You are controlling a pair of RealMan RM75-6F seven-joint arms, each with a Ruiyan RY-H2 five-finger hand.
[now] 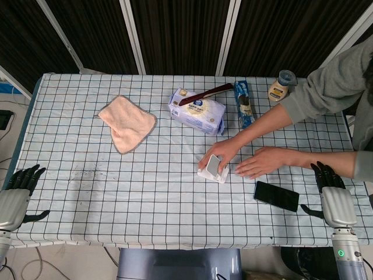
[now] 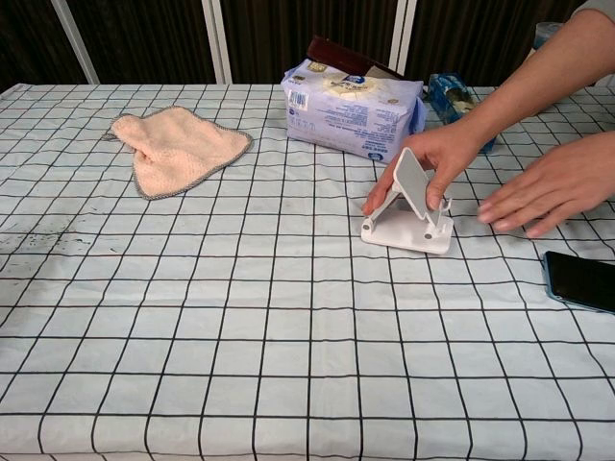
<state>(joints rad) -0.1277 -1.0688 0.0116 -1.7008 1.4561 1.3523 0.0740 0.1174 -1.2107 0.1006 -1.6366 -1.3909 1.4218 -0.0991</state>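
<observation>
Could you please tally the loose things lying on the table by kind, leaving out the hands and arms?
Cloth: 1
Wipes pack: 1
Brown case on the pack: 1
Blue snack packet: 1
Bottle: 1
Phone stand: 1
Phone: 1
Total: 7

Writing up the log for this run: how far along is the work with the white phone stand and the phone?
Done: nothing by the robot. The left robot hand and right robot hand rest open at the table's near edge. In hand: a person's hand grips the white phone stand, her other hand flat beside it. Left: the black phone lies apart from the stand, untouched.
</observation>
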